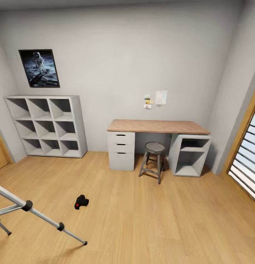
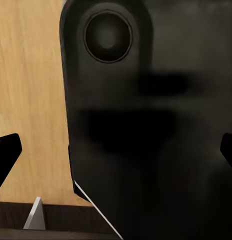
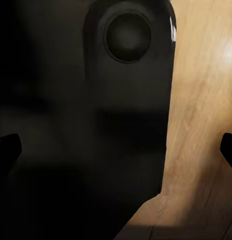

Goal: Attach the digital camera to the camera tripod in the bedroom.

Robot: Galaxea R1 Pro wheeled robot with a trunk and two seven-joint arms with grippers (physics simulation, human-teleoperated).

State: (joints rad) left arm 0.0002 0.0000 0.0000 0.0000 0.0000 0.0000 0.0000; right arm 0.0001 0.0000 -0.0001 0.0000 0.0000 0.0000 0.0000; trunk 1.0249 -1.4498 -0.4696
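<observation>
The digital camera (image 1: 81, 201), small and black with a red button, lies on the light wood floor left of centre in the head view. The camera tripod (image 1: 35, 212) enters at the lower left; its silver legs with black joints slant down to the floor, and its head is out of frame. The camera lies a short way beyond the tip of the longest leg. In the left wrist view my left gripper (image 2: 116, 155) is open, its dark fingertips (image 2: 6, 155) wide apart before a dark part of my own body. My right gripper (image 3: 116, 150) is open the same way.
White cube shelves (image 1: 46, 126) stand against the back wall at left. A wood-topped white desk (image 1: 156, 126) with drawers stands at centre right, a small grey stool (image 1: 153, 159) in front of it. A slatted window (image 1: 248, 161) is at the right edge.
</observation>
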